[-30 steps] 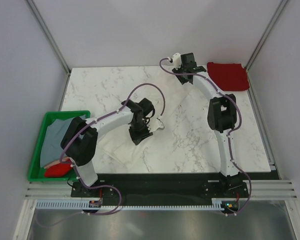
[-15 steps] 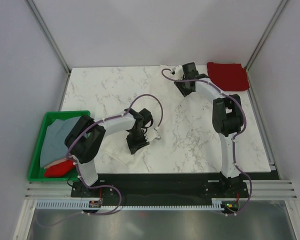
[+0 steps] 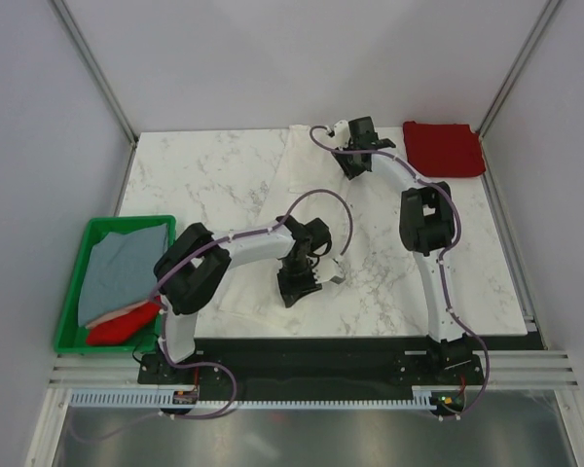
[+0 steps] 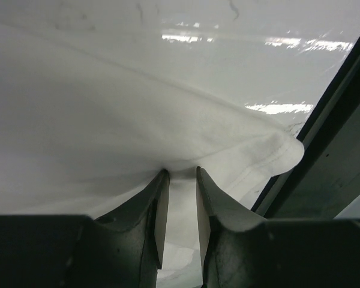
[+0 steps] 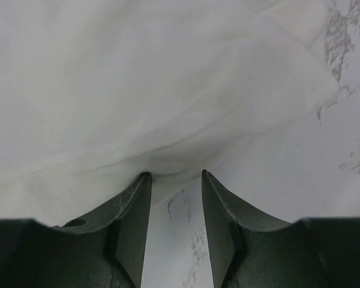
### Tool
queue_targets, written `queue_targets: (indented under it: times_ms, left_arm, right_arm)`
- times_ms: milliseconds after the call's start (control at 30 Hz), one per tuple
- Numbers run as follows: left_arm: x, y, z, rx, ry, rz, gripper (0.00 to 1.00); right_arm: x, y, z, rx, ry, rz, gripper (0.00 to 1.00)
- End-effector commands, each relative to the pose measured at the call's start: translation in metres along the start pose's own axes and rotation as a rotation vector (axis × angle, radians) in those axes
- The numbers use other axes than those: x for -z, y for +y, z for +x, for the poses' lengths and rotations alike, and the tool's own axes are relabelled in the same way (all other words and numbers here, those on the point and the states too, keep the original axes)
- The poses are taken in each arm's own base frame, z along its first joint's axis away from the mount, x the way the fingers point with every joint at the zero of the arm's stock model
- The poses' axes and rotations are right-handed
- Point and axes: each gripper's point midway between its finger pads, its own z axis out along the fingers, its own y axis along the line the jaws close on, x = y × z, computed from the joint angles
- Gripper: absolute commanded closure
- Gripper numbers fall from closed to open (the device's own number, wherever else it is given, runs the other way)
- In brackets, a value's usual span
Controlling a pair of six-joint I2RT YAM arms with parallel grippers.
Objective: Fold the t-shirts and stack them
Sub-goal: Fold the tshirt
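Observation:
A large white t-shirt (image 3: 307,185) lies stretched across the marble table (image 3: 195,175), hard to tell from it. My left gripper (image 3: 307,284) is shut on the shirt's near edge; in the left wrist view the cloth (image 4: 138,120) bunches between the closed fingers (image 4: 159,204), close to the table's front edge. My right gripper (image 3: 355,161) is at the far edge and sits part open on the shirt's far edge; the cloth (image 5: 156,90) dimples at its fingertips (image 5: 141,186). A folded dark red t-shirt (image 3: 446,146) lies at the back right corner.
A green plastic crate (image 3: 70,302) stands off the table's left edge with a grey-blue shirt (image 3: 122,272) and a bright red shirt (image 3: 117,326) in it. Grey walls close in at the left and right. The black base rail (image 3: 311,350) runs along the front.
My left gripper has moved right and toward the front with the white shirt's edge. My right gripper has come down at the back, and the shirt is drawn out longer between them.

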Motion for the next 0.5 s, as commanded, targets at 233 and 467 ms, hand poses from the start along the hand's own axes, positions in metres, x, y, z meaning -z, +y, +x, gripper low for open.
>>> queue_targets:
  times_ms: [233, 467]
  left_arm:
    - [-0.014, -0.004, -0.089, -0.056, -0.125, 0.070, 0.67]
    - [-0.012, -0.014, -0.111, -0.072, -0.146, 0.095, 0.67]
  right_arm:
    - [-0.032, 0.014, -0.038, -0.061, -0.132, -0.085, 0.51]
    - [-0.034, 0.019, -0.053, -0.079, -0.177, -0.087, 0.49]
